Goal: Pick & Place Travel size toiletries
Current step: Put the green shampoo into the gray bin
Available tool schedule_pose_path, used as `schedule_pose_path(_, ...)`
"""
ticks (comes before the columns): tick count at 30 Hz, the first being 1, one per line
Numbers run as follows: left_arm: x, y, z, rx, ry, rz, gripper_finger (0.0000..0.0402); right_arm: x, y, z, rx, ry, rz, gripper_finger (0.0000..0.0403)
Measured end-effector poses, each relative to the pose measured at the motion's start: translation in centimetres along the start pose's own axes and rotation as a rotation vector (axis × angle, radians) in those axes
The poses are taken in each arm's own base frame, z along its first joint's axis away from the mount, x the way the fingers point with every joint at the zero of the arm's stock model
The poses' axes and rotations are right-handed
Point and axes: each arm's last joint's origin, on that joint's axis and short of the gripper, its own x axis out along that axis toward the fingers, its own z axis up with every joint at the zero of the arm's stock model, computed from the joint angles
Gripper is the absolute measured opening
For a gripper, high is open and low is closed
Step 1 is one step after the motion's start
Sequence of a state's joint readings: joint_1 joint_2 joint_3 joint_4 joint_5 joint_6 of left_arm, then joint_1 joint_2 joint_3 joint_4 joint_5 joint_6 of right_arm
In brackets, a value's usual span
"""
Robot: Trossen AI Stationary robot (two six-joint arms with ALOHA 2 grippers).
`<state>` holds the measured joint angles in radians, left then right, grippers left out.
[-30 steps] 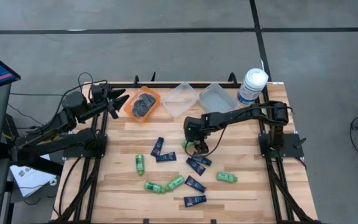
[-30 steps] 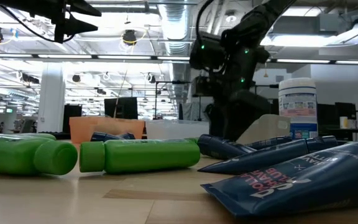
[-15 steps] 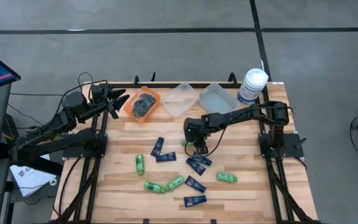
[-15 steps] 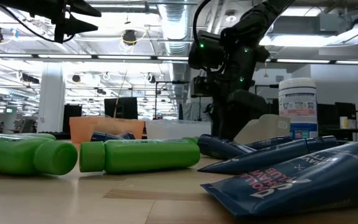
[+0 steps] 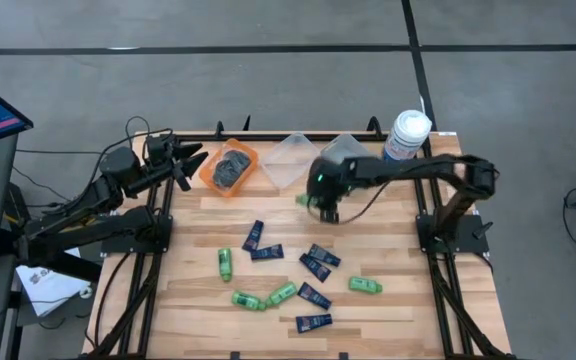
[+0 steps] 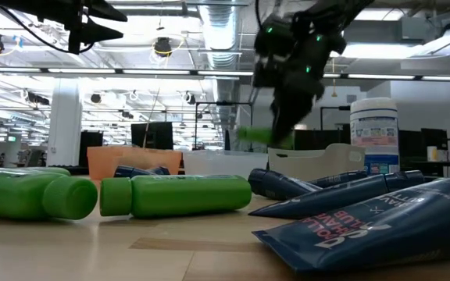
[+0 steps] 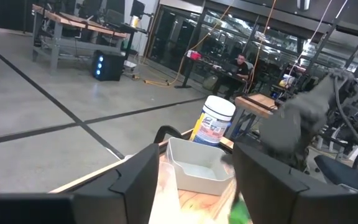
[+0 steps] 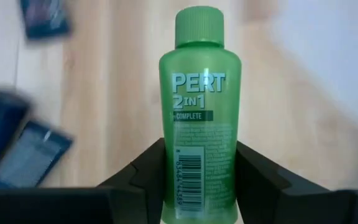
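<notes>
The right claw (image 5: 320, 203) is gripping a green mini bottle (image 8: 199, 118) by its lower body, one finger (image 8: 146, 169) pressed against each side. In the right wrist view the bottle's long axis is running straight out from the claw, with the cap pointing away from the wrist and the "PERT 2 IN 1" label facing the camera. In the low view the bottle (image 6: 254, 136) is lying roughly level, raised clear of the surface (image 5: 388, 310) beneath the right arm, cap end toward the picture's left. In the high view the claw is sitting just in front of the two clear bins (image 5: 290, 158), between them and the scattered items.

The left claw (image 5: 183, 165) is waiting at the surface's left rear corner, beside the orange bin (image 5: 252, 155), which is holding dark grey crumpled bundles. Its fingers (image 7: 132, 177) are spread apart and holding nothing.

On the surface, further green bottles (image 5: 225, 264) and navy tubes (image 5: 254, 236) are lying flat at mixed angles. One of these bottles (image 5: 364, 285) is lying apart toward the right. A white jar (image 5: 405, 137) is standing upright at the right rear corner.
</notes>
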<state>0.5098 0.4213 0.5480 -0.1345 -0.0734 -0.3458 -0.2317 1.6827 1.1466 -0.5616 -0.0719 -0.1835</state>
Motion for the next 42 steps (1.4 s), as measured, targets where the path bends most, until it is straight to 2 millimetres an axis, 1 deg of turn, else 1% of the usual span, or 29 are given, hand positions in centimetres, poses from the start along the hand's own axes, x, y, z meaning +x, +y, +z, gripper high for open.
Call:
schedule_pose_path(3, 0.0, 0.0, 0.0, 0.0, 0.0, 0.0, 0.0198, -2.9, -2.6, -0.4, 0.118, -0.047, -0.096, 0.0142)
schedule_pose_path(7, 0.0, 0.0, 0.0, 0.0, 0.0, 0.0, 0.0199, -5.9, -6.0, -1.7, 0.308, -0.076, -0.269, 0.0152)
schedule_pose_path(9, 0.0, 0.0, 0.0, 0.0, 0.0, 0.0, 0.0199, -6.9, -7.5, -2.6, 0.411, -0.071, -0.35, 0.0154)
schedule_pose_path(12, 0.0, 0.0, 0.0, -0.002, 0.0, 0.0, 0.0198, -7.4, -9.3, -3.9, 0.547, -0.031, -0.419, 0.015)
schedule_pose_path(15, 0.0, 0.0, 0.0, -0.002, 0.0, 0.0, 0.0195, -6.8, -10.6, -5.0, 0.64, 0.027, -0.431, 0.0148)
schedule_pose_path(18, 0.0, 0.0, 0.0, -0.002, 0.0, 0.0, 0.0192, -5.2, -11.2, -5.6, 0.679, 0.101, -0.423, 0.0151)
schedule_pose_path(25, 0.0, 0.0, 0.0, -0.003, 0.0, 0.0, 0.0192, -1.1, -11.8, -6.3, 0.685, 0.235, -0.395, 0.0161)
schedule_pose_path(30, 0.0, 0.0, 0.0, -0.003, 0.0, 0.0, 0.0187, 1.0, -12.0, -7.0, 0.684, 0.314, -0.378, 0.0158)
schedule_pose_path(35, 0.0, 0.0, 0.0, -0.003, 0.0, 0.0, 0.0186, 1.9, -12.0, -7.4, 0.683, 0.36, -0.367, 0.017)
schedule_pose_path(42, 0.0, 0.0, 0.0, -0.003, -0.001, 0.0, 0.0185, 1.8, -11.9, -7.2, 0.679, 0.347, -0.369, 0.0204)
